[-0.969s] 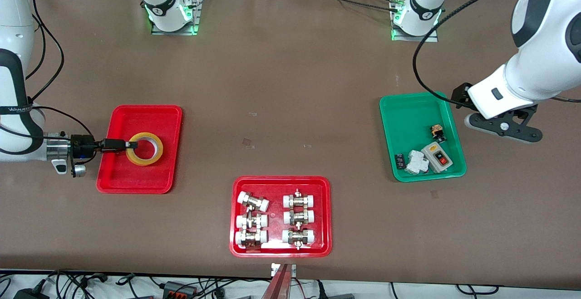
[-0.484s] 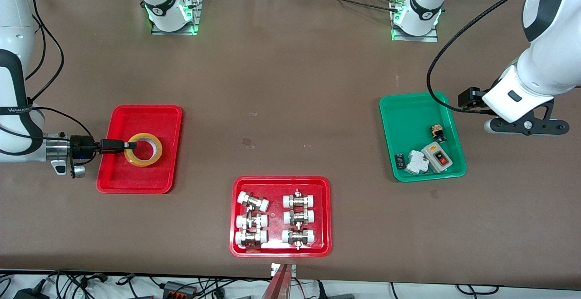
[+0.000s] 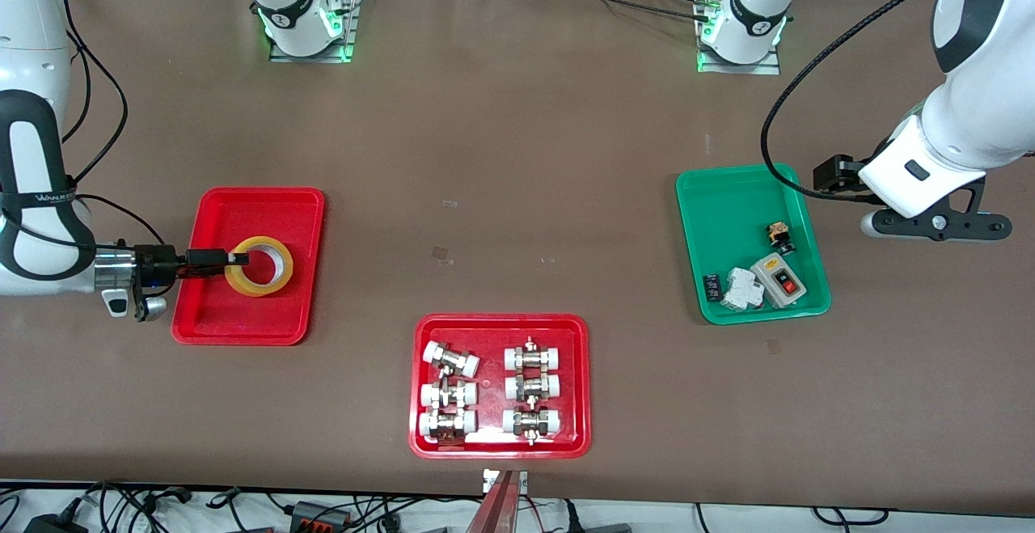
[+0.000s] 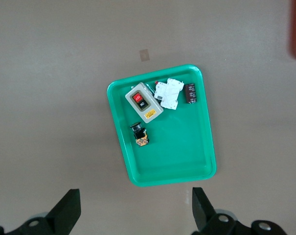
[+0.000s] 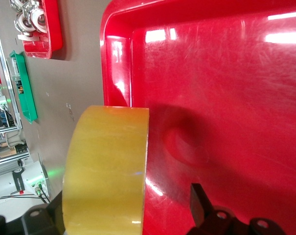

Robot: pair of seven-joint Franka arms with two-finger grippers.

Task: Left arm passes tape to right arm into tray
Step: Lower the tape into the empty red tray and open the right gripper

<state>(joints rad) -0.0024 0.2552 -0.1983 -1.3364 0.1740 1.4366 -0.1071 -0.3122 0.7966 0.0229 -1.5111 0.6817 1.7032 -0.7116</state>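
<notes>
tape in the tray, released

our right gripper (image 3: 234, 259) is open around the tape's (image 3: 259, 265) wall, low over the tray (image 3: 212, 312). left gripper (image 4: 133, 215) waits spread wide, empty, beside the green tray (image 4: 196, 161).

right arm (image 3: 36, 193): band printed with white brand lettering, only partly legible | arm bases (image 3: 301, 19): round mark, character not clear | grey switch box (image 4: 144, 102): small markings too small to read
</notes>
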